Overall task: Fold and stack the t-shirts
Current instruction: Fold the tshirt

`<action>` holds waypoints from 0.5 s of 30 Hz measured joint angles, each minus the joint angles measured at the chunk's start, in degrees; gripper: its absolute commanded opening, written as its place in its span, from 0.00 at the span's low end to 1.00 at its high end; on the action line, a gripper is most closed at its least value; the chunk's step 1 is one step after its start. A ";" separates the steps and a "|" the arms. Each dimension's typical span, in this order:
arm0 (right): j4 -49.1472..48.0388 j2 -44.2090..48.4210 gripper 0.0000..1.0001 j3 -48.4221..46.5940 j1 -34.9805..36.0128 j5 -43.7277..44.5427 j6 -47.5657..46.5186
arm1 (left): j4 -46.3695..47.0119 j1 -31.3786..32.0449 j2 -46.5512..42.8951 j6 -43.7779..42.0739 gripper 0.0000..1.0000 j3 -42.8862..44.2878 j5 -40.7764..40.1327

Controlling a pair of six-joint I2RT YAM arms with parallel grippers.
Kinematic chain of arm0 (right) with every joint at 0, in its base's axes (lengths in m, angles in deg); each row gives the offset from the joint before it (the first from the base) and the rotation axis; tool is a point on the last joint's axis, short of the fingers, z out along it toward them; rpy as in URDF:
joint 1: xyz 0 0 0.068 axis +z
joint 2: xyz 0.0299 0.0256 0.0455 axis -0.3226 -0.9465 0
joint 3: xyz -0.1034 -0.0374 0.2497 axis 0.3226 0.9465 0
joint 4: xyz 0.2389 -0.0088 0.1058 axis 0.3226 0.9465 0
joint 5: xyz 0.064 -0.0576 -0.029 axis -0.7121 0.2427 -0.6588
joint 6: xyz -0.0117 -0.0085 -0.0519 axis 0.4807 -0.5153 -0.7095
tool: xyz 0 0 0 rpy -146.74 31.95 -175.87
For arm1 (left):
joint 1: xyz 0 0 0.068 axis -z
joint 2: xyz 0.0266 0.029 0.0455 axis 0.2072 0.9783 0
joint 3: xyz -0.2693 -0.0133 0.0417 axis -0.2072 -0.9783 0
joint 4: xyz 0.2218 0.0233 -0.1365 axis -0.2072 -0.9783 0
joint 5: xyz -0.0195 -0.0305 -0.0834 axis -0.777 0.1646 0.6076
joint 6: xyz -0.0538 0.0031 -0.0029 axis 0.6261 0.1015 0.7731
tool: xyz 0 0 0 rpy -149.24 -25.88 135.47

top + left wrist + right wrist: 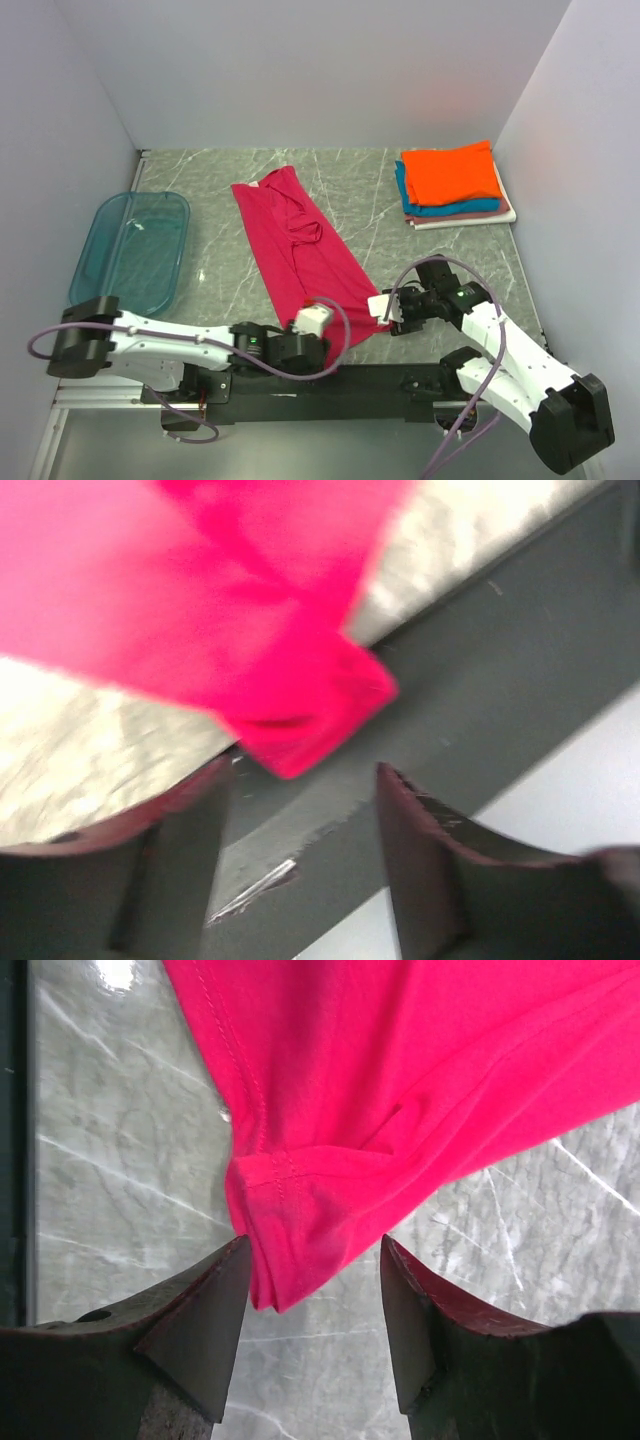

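The magenta-red t-shirt point(300, 245) lies on the table as a long strip, running from the back middle to the near edge. My left gripper point(320, 322) is open at its near left corner; in the left wrist view the corner point(300, 730) hangs over the dark table rail just beyond the open gripper point(305, 775). My right gripper point(382, 312) is open at the near right corner; in the right wrist view that corner point(290, 1250) lies between the spread fingertips of the gripper point(315, 1250). Folded shirts are stacked at the back right, orange point(452, 172) on top, then teal, pinkish and white.
A translucent blue plastic tray point(100, 255) stands at the left by the side wall. Grey walls close the table at the back and on both sides. The dark rail point(480, 660) runs along the near edge.
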 measured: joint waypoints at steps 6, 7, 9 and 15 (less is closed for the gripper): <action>2.78 -1.57 0.61 -1.55 -2.67 -5.14 -0.24 | -1.88 0.00 -20.85 21.59 0.87 -12.85 -10.08; 3.06 -2.49 0.60 -2.23 -2.99 -6.12 -0.04 | -1.36 0.00 -25.64 24.74 0.87 -15.54 -11.39; 3.39 -3.74 0.61 -3.32 -3.61 -7.50 0.33 | -0.63 -0.04 -33.59 29.83 0.85 -20.37 -13.35; 4.70 -4.17 0.60 -4.33 -4.35 -8.50 -0.09 | 0.48 -0.20 -37.00 30.84 0.83 -22.97 -14.56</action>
